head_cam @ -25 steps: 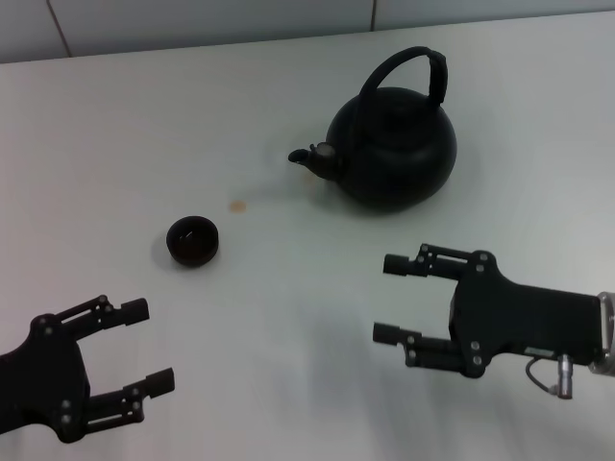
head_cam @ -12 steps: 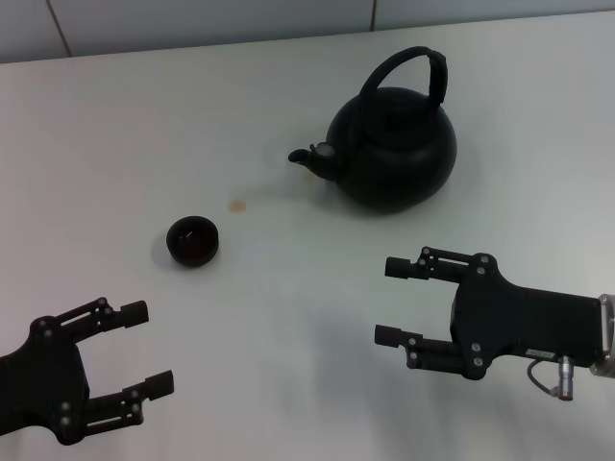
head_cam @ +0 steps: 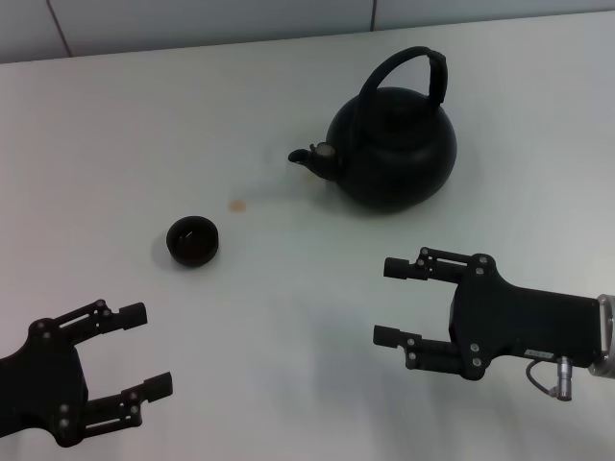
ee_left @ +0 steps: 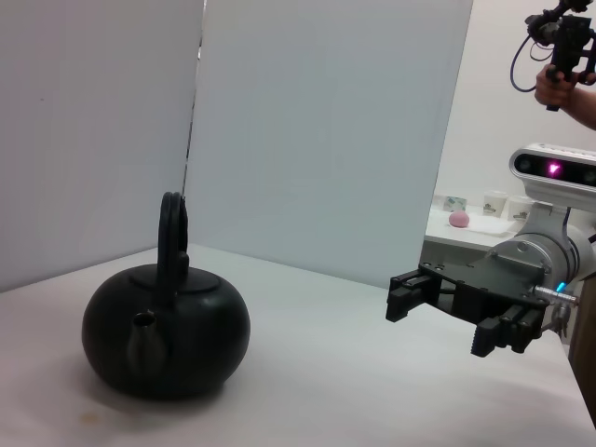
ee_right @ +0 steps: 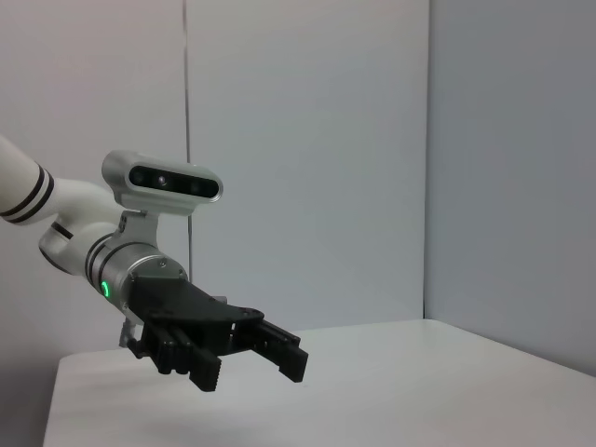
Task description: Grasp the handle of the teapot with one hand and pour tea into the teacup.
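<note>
Hovering at the near-left corner of the white tabletop (head_cam: 144, 125), my left gripper (head_cam: 142, 351) waits with its fingers (head_cam: 133, 313) spread apart and nothing between them. Just beyond it, out in the open, sits the teacup (head_cam: 192, 240), small, dark and upright, with a faint brownish spot (head_cam: 236, 205) on the surface between it and the pot. Farther back and to the right stands the teapot (head_cam: 391, 144), matte black and round, lid on, its short spout (head_cam: 306, 157) turned toward the cup's side of the scene and its handle (head_cam: 408, 69) arching upright over the top, untouched. On the near right, my right gripper (head_cam: 386, 300) hangs above the surface, well short of the pot, its fingers (head_cam: 404, 266) released and pointing leftward, gripping nothing. Seen from my left wrist, the teapot (ee_left: 166, 331) rests alone on the surface with my right gripper (ee_left: 438, 309) held off to one side of it.
</note>
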